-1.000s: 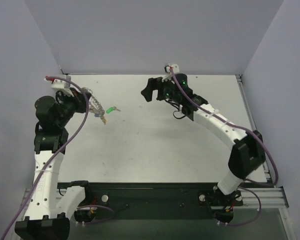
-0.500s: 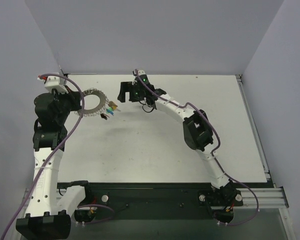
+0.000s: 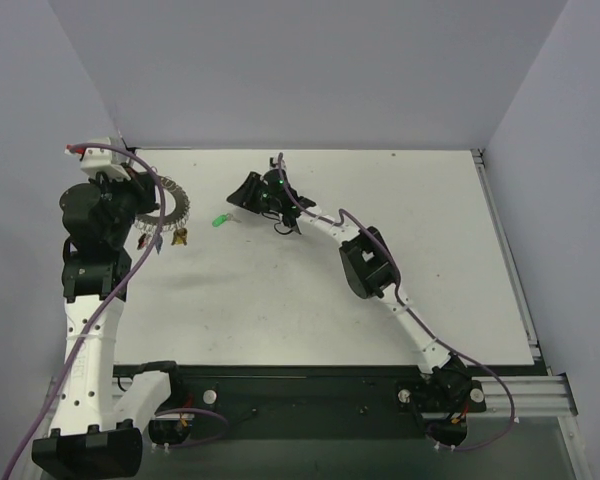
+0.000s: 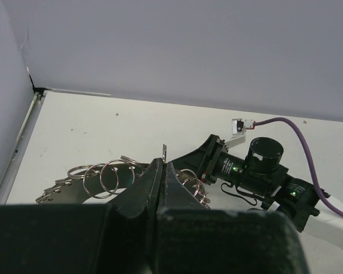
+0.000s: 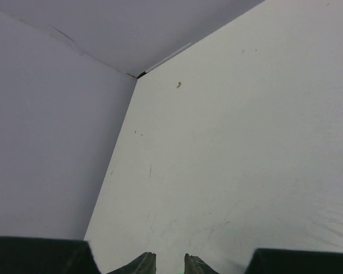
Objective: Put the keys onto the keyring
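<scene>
From above, my left gripper (image 3: pixel 150 207) is clamped on the large silvery keyring with the coil-like scalloped rim (image 3: pixel 175 203), at the far left of the white table (image 3: pixel 310 290). A few small keys with coloured heads (image 3: pixel 180 237) dangle at its near edge, so I judge those threaded. One tiny green-headed key (image 3: pixel 220 221) lies loose, just beside my right gripper (image 3: pixel 242 197), and is left to do.

My left wrist view shows the jaws pressed together on the ring's loops.

My right wrist view shows my fingertips a narrow gap apart with nothing between them. The green key is out of sight there.

White table (image 3: pixel 310 290); lavender walls (image 3: pixel 310 70); even light
</scene>
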Controlling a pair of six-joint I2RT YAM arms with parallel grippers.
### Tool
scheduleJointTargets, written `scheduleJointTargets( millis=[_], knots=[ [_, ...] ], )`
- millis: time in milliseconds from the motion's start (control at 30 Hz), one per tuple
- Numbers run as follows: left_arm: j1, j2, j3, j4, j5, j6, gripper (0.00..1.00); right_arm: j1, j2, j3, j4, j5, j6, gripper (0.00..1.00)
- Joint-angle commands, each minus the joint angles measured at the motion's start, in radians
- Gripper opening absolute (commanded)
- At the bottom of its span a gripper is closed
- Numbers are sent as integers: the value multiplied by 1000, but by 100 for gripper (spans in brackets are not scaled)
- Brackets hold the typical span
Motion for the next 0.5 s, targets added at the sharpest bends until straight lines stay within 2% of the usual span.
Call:
scheduleJointTargets(
  millis=[0, 67, 100, 133, 467],
  knots=[
    [6, -25, 33, 126, 38, 11, 0, -5, 32, 87, 137, -10, 145, 24],
    [6, -25, 27, 131, 44, 10, 0, -5, 56, 96, 141, -5, 171, 17],
    [6, -25, 24, 137, 45, 8, 0, -5, 67, 101, 143, -5, 199, 7],
    [6, -25, 21, 138, 53, 8, 0, -5, 82, 102, 143, -10, 213, 0],
    [5, -28, 7, 154, 72, 2, 0, 11, 113, 98, 86, -71, 273, 0]
  ],
)
